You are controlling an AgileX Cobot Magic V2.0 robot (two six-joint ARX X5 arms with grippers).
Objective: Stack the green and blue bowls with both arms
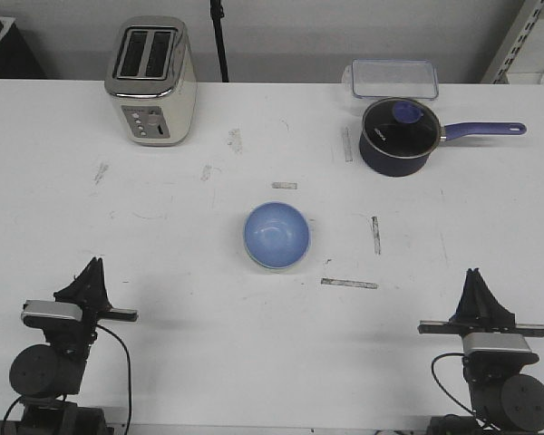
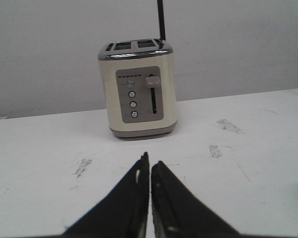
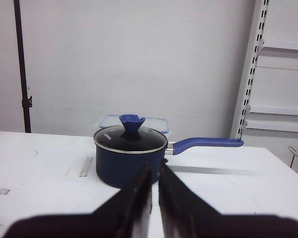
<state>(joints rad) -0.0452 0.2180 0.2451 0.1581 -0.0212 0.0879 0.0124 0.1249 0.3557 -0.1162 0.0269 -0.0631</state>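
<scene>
- Blue bowl (image 1: 276, 236) nested in green bowl (image 1: 274, 267) at mid-table (image 1: 163, 245), upright, only a thin mint rim showing beneath the blue.
- Left gripper (image 1: 92, 268) still moving at the near left edge, fingers pressed together, empty, well apart from the stack.
- Right gripper (image 1: 472, 275) parked at the near right edge, fingers likewise closed on nothing.
- Cream toaster (image 1: 151, 80) at the far left, straight ahead of the left gripper (image 2: 150, 168) in its wrist view.
- Navy saucepan (image 1: 397, 136) with glass lid and purple handle at the far right, facing the right gripper (image 3: 155, 169); clear lidded container (image 1: 392, 79) just behind it.
</scene>
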